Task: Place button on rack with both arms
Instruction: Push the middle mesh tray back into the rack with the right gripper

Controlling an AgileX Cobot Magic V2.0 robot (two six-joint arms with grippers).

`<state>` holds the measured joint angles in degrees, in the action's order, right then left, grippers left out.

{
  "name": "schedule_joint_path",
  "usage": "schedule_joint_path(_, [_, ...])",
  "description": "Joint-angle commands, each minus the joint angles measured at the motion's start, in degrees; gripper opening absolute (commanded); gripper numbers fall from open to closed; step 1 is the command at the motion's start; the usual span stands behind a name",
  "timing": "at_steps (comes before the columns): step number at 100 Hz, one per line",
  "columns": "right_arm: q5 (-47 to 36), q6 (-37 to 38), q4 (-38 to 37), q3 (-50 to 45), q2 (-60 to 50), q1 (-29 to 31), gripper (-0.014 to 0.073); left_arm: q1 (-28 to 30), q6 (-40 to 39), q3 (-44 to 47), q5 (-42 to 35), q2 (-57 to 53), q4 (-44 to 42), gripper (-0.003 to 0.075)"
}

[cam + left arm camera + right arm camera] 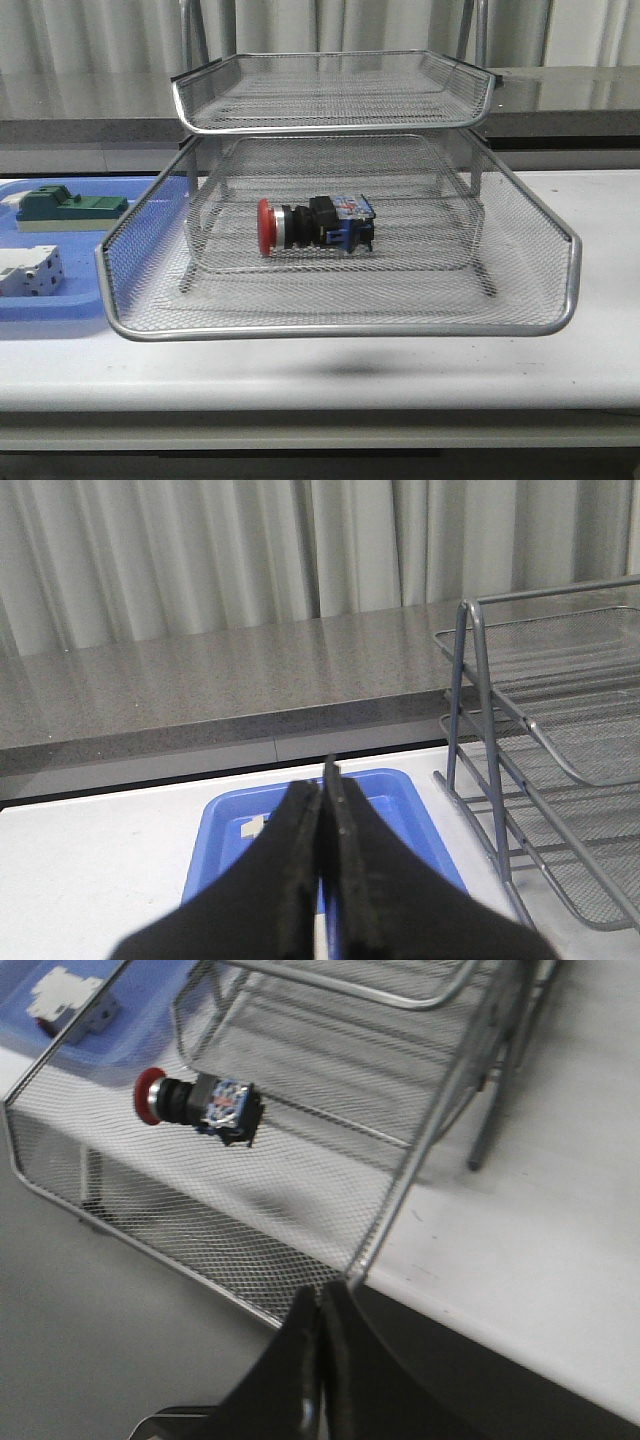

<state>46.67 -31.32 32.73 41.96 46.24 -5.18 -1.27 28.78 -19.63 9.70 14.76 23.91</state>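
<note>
Left hand [322, 820]: fingers together, empty, above the blue tray [400, 810].
Right hand [322, 1330]: fingers together, empty, near the rack [340, 325] front corner.
Button [313, 223]: on its side in the pulled-out tray, apart from both hands.

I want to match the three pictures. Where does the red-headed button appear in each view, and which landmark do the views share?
Front view: the button lies on its side in the pulled-out lower mesh tray, red head to the left.
Left wrist view: not in the picture; only the rack's side and the blue tray show.
Right wrist view: it lies in the mesh tray, upper left.
Shared landmark: the rack.
</note>
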Motion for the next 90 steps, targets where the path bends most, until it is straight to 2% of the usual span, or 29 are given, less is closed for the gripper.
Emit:
schedule_joint_path(1, [-2.88, -10.16, 9.2, 1.79, 4.08, -0.83, -0.0069, 0.12, -0.66, -1.42, -4.42, 0.44, 0.82, -0.002])
schedule_joint_path(18, [-1.21, -22.1, 14.66, 1.79, 10.44, -5.82, -0.0069, 0.12, -0.66, -1.42, -4.42, 0.44, 0.82, -0.002])
schedule_joint_path(46, [-1.05, -29.42, 13.9, 1.79, 18.24, -16.28, -0.0069, 0.12, -0.66, -1.42, -4.42, 0.44, 0.82, -0.002])
schedule_joint_path(63, [-1.99, -31.33, 12.31, 1.79, 22.35, -21.18, -0.0069, 0.12, -0.66, -1.42, -4.42, 0.44, 0.82, -0.002])
schedule_joint_path(90, [-7.26, -31.33, 5.78, 1.79, 28.69, -27.41, -0.0069, 0.12, -0.66, -1.42, -4.42, 0.44, 0.82, -0.002])
